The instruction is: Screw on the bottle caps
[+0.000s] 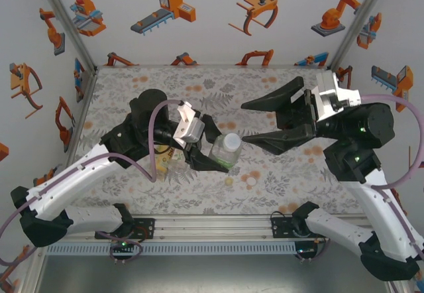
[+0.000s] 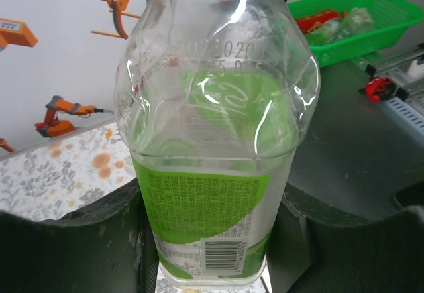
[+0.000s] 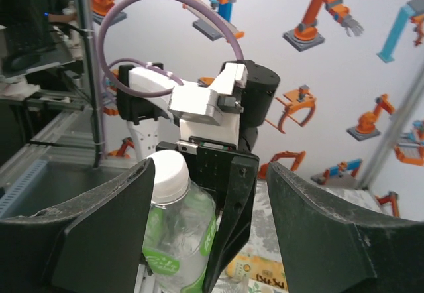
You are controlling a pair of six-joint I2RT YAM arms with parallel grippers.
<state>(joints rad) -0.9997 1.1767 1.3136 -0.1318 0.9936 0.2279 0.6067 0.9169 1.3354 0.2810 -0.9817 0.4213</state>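
— Starting at the left: gripping anything?
— Yes. Seeing the left gripper [image 1: 213, 162] closed snugly round a clear plastic bottle with a white-green label [image 2: 212, 140], pinched low on its body. Held over the middle of the floral-patterned desk [image 1: 165, 87], nearer the front edge. Lifted well clear of the desk.
— Capped?
— Topped with a round white plastic screw cap [image 3: 167, 170]. Cannot tell how tight.
— Lying loose anywhere?
— Spotting a small pale yellow round cap [image 1: 229, 181] near the front edge, just in front of the bottle, and beside it a whitish round disc [image 1: 250, 182]. Too small to call cap or print.
— And on the right?
— Finding the right gripper [image 1: 245, 122] spread wide, holding nothing, aimed leftward at the bottle, with the nearer fingertip just beside the white cap. Cannot tell about contact.
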